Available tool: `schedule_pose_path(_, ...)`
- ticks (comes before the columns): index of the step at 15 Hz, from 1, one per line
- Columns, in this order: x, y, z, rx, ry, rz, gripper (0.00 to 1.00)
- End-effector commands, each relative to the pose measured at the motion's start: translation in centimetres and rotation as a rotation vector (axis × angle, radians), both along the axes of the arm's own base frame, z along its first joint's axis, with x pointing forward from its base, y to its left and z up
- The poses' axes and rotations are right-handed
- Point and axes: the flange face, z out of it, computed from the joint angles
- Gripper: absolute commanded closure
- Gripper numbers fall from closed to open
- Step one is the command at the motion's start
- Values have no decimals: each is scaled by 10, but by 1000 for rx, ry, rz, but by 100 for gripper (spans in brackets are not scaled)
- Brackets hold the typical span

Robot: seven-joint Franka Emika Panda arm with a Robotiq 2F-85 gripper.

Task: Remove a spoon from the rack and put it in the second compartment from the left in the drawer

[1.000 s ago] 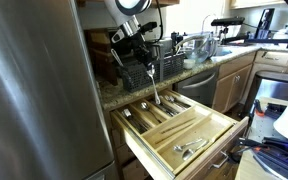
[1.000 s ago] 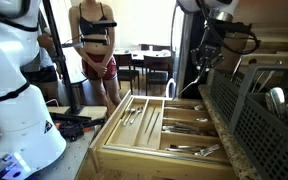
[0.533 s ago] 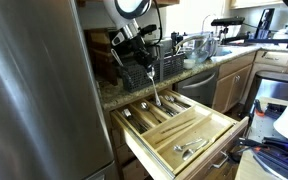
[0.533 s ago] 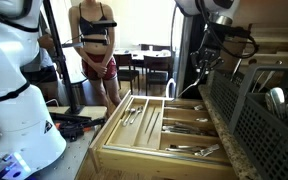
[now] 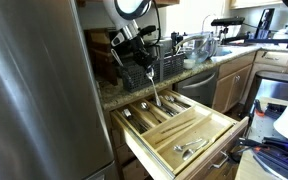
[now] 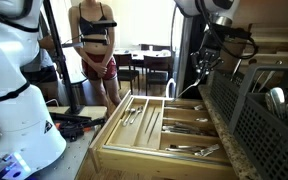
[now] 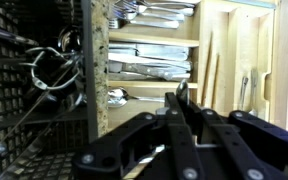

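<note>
Above the open drawer (image 5: 227, 130), I held the gripper (image 5: 147, 72) pinched shut on a spoon (image 5: 154, 93) that hung clear of the rack (image 5: 171, 66), so the removal looked done, while lowering it into the second compartment from the left (image 5: 144, 117) was not yet done.

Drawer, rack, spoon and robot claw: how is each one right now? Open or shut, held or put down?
drawer: open, pulled out.
rack: holds utensils.
gripper: shut on the spoon.
spoon: held, hanging down over the open drawer, not yet in a slot.
cutlery: lying in the drawer's slots.
</note>
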Motion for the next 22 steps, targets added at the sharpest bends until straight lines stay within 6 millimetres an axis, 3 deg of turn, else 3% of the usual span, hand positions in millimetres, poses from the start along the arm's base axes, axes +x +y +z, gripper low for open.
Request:
schedule_pose_path(1,4,3,-4,-1,-7,42,95)
schedule_pose_path(10,6,7,-24,2,29,69,95)
schedule_pose_path(22,6,12,-28,5,41,91,95)
